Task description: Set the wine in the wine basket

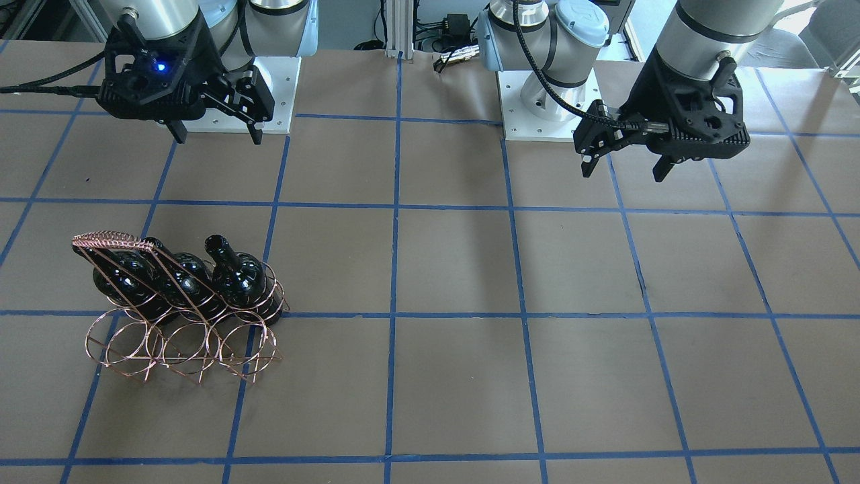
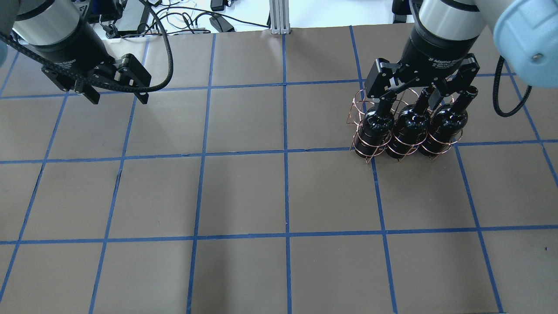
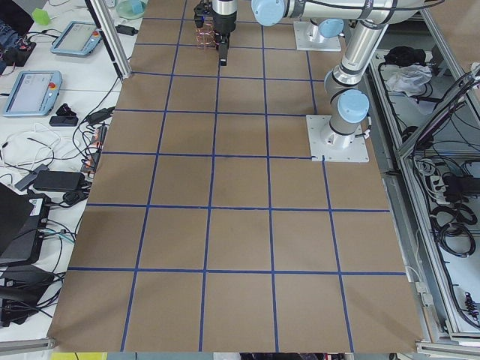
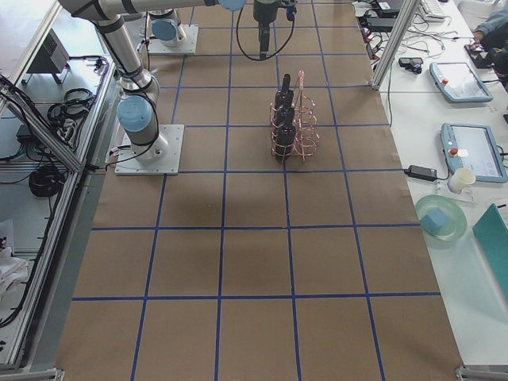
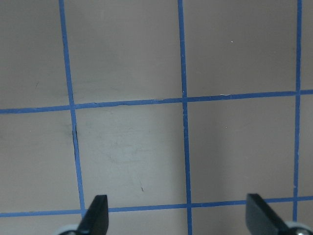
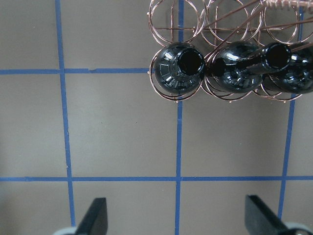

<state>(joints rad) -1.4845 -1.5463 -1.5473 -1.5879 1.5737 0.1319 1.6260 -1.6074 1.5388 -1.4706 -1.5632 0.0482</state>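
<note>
Three black wine bottles (image 2: 409,124) stand, seemingly upright, in copper basket (image 1: 107,238)

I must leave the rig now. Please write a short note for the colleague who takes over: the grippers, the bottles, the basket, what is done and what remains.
Left gripper: open, empty, raised over bare table on the robot's left side.
Right gripper: open, empty, raised near the wine basket, touching nothing.
Three wine bottles stand upright in the basket's row of rings nearer the robot; the other row is empty.
Done: every bottle in view is in the basket.
Left: apparently nothing; no loose bottle shows.
</note>
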